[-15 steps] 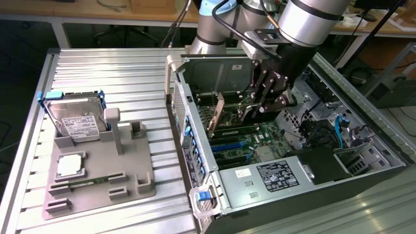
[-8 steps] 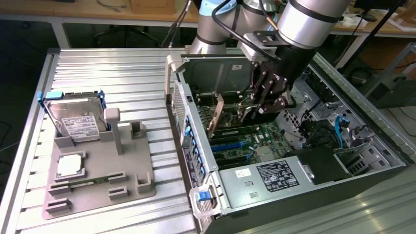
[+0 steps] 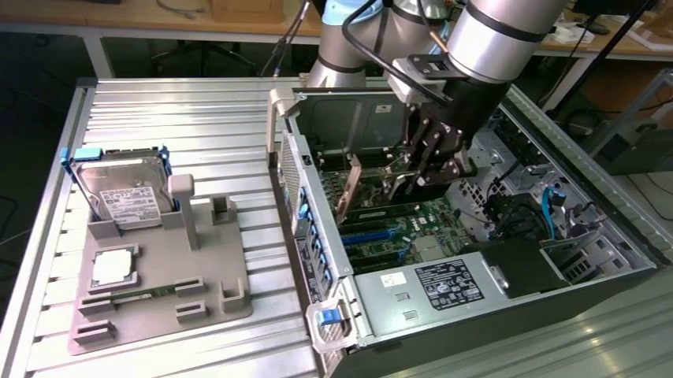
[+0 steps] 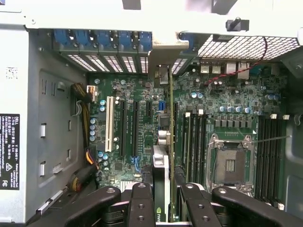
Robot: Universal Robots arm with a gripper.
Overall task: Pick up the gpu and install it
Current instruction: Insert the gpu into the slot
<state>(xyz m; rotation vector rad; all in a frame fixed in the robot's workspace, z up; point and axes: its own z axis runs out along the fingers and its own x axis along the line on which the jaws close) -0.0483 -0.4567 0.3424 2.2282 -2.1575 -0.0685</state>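
My gripper is down inside the open computer case, and its black fingers are clamped on the gpu, one pair on each face of the card; in the wrist view the card stands on edge between them, its thin green board running away from me toward the silver end bracket at the slotted back wall of the case; below it lies the motherboard with its long black slots and one white slot off to one side, and the bare processor socket with memory slots on the other side; I cannot tell whether the card's lower edge already touches a slot or hangs just above it; in the exterior view the card shows as a tilted strip just beside my fingers, over the middle of the board, with the power supply nearer the camera; well apart, on the exterior view's left, the grey holder tray sits on the ribbed metal table, with the hard drive standing in its rack, a processor chip lying flat, and a memory stick near the front edge.
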